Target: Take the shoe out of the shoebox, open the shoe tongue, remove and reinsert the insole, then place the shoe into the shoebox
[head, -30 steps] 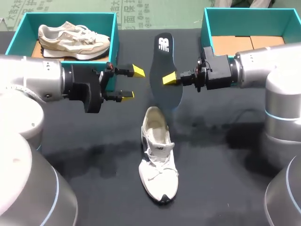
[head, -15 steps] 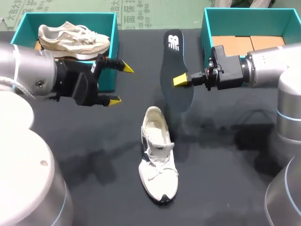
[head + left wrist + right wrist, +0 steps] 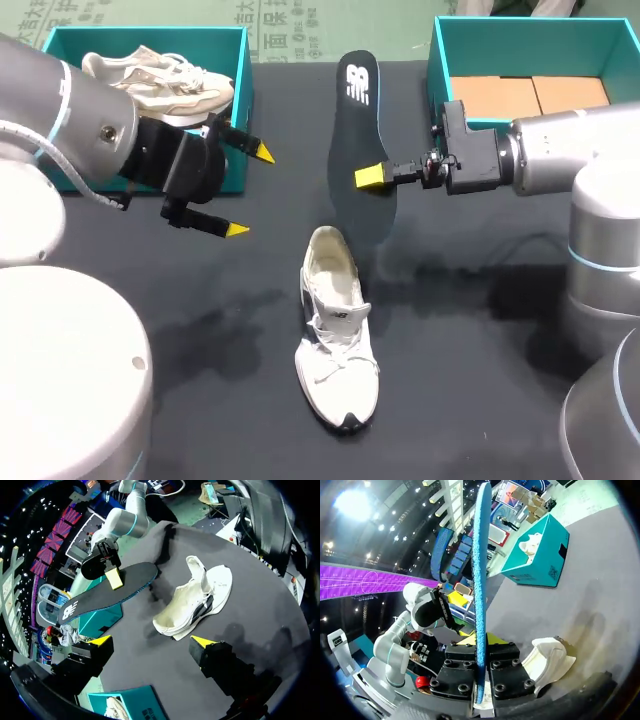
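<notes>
Fingers of right gripper [image 3: 372,177] pinch insole [image 3: 355,120] aloft by heel of shoe [image 3: 335,330] on table [image 3: 480,350]; left gripper [image 3: 249,191] spread, empty. Shoe out, insole removed; reinsertion and return to box [image 3: 438,60] remain.

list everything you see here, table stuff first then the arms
white shoe: 1, white, lying mid-table, outside both boxes
insole: 1, black, held tilted, logo face up, above the table beyond the white shoe
left shoebox: 1, teal, far left
beige shoe: 1, beige and white, inside the left shoebox
right shoebox: 1, teal, far right, brown cardboard floor, no shoe
table: 1, black cover
left gripper: 1, yellow tips, open, empty, by the left shoebox
right gripper: 1, yellow tips, shut on the insole
</notes>
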Controlling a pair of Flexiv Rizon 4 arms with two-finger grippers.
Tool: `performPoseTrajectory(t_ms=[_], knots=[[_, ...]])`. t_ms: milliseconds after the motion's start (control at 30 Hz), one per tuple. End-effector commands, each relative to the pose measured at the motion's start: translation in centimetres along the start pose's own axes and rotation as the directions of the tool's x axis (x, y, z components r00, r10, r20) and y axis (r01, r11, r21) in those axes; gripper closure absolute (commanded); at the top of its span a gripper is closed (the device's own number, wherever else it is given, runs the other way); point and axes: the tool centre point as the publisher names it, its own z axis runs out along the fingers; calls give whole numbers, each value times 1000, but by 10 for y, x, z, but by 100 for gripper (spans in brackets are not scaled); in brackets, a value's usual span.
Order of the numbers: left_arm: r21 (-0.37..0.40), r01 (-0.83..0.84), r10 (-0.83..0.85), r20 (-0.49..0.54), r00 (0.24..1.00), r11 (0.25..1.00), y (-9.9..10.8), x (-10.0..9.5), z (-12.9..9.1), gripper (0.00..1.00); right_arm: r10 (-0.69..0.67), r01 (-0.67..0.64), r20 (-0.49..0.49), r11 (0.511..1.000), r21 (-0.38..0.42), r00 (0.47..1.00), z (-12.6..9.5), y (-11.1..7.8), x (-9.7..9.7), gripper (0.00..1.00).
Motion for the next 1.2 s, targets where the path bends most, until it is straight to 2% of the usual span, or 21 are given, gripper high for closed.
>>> performPoseTrajectory(t_ms=[33,333,367,400,433,633,767,1167,1200], knots=[[-71,411,-410,-335,848,909,4,-4,3,0,-1,1,3,1000,-15,1000,11,-2,-4,100],[-71,411,-410,-335,848,909,4,-4,3,0,-1,1,3,1000,-15,1000,11,-2,-4,100],[-120,458,-471,-316,823,881,4,-2,13,0,-1,1,3,1000,-15,1000,11,-2,-4,100],[-106,478,-484,-324,813,872,5,2,21,0,-26,27,23,999,-24,999,15,-5,-8,100],[-74,500,-494,-337,802,863,7,7,25,0,-39,39,-11,999,-19,999,19,-7,-12,100],[-48,557,-532,-377,758,829,29,35,44,0,-103,101,-43,993,-54,994,26,-13,-24,100],[31,542,-485,-406,774,840,34,48,52,0,-153,150,-56,987,-58,987,29,-12,-30,100],[34,540,-481,-412,774,841,34,49,54,0,-153,150,-54,987,-57,987,29,-12,-33,100],[56,522,-451,-429,783,851,33,52,59,0,-153,150,-54,987,-57,987,29,-12,-33,100]])
